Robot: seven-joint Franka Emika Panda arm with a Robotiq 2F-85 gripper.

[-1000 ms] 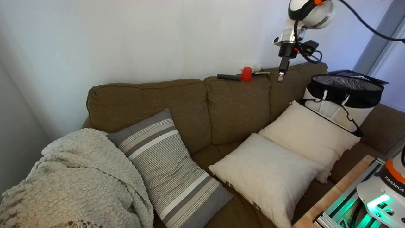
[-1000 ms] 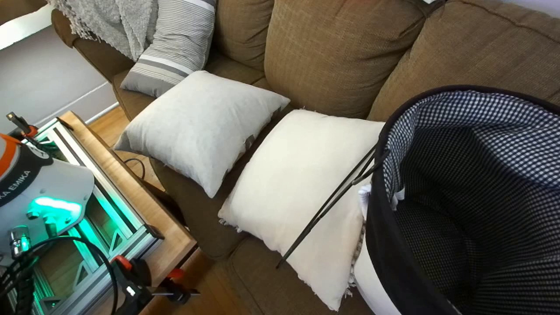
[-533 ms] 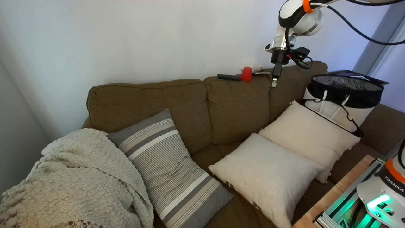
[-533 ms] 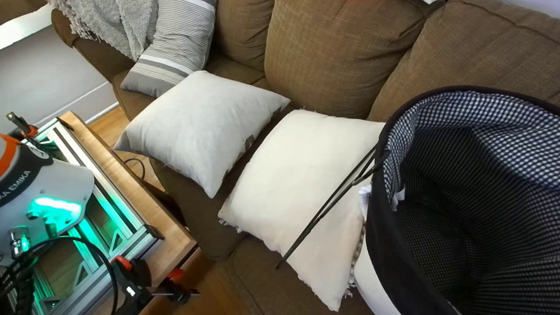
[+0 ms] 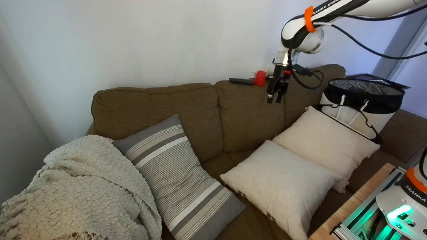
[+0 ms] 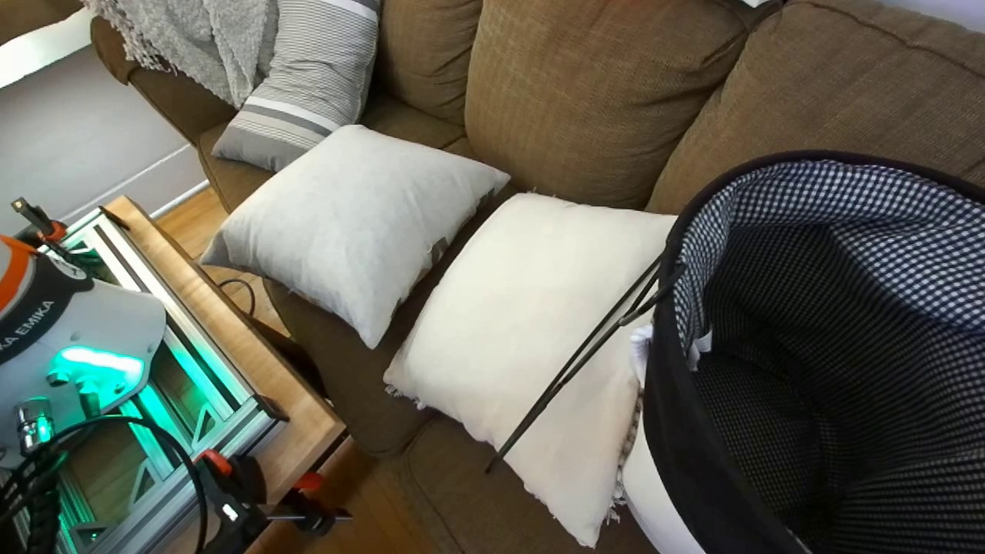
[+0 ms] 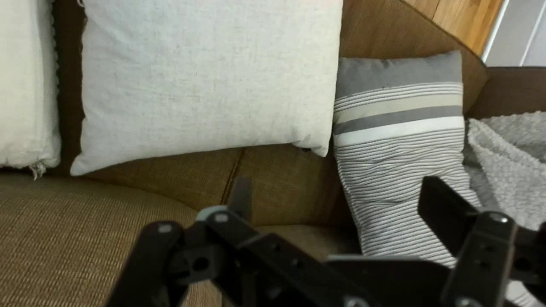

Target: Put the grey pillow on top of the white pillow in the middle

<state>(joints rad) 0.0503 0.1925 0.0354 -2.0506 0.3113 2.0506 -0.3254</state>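
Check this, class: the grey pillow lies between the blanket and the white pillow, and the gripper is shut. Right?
Not quite: the wrist view shows the gripper open, fingers apart. The grey pillow does lie between the blanket and the white pillow.

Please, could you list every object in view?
grey pillow: one, striped grey, beside blanket
white pillow: one, white, middle
cream pillow: one, cream, by basket
blanket: one, greyish, sofa end
basket: one, black and white, other end
hanger: at least one, black, by basket
sofa: one, brown, under pillows
red object: one, red, atop sofa
black object: one, black, atop sofa
flat object: one, dark, behind basket
table: one, brown, near sofa
clamps: two visible, black-red, on table
frame: one, silver, on table
arm: one, mostly white, above sofa
gripper: one, black, open above sofa
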